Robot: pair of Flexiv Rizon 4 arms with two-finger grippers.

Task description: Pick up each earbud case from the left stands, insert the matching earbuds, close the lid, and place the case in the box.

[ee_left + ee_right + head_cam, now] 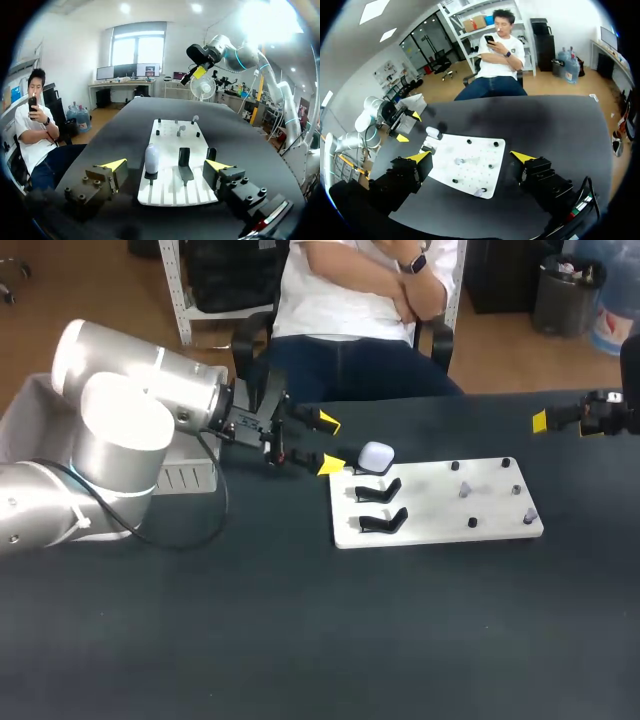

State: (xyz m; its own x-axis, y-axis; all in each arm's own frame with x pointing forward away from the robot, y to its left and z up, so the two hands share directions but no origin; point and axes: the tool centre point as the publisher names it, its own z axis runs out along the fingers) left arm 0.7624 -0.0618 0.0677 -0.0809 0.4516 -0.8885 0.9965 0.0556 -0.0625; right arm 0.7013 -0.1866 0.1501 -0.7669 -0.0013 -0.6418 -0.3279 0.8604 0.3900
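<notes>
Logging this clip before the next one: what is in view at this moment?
table: one, dark, under everything.
board: one, white, flat on the table.
case: one, white, on the farthest stand at the board's left end, just ahead of the left claw.
empty stands: two, black, beside the case on the same end of the board.
pegs: about four, black, on the board's right part.
earbuds: two small pale pieces among the pegs, likely the earbuds.
box: one, pale grey, at the table's left edge behind the left arm.
left claw: open, at the board's left end.
right claw: open, holding nothing, past the board's right end.
</notes>
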